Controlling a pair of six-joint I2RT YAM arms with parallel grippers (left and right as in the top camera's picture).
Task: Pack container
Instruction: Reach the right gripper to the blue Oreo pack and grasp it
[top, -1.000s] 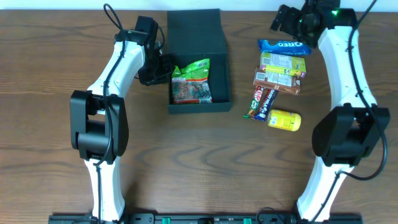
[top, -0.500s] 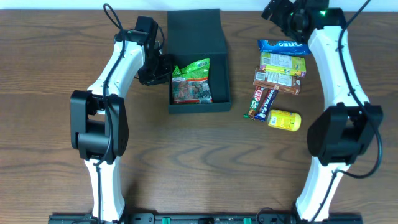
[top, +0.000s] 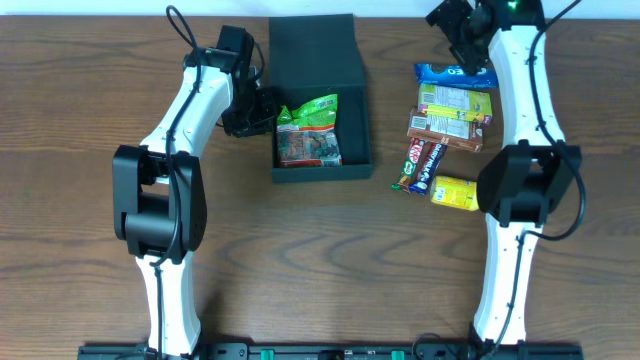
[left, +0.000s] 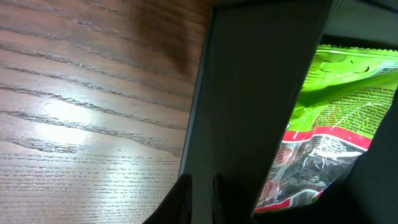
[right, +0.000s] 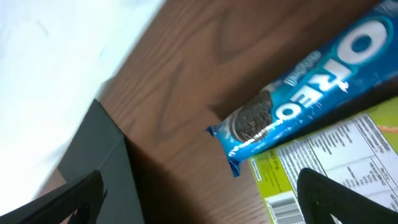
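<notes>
The container (top: 320, 172) sits upper centre in the overhead view, with a green snack bag (top: 308, 128) inside. The right gripper (right: 199, 186) is spread wide and empty by the Oreo pack (right: 298, 118). If it drops in skewed, I reckon it just shoves the pack away. The left gripper (top: 262, 108) is at the box's left wall, can't tell if it's clamped.

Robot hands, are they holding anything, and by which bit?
The right hand is open near the Oreo pack, holding nothing. The left hand sits at the container's left wall; whether it grips it cannot be told.
</notes>
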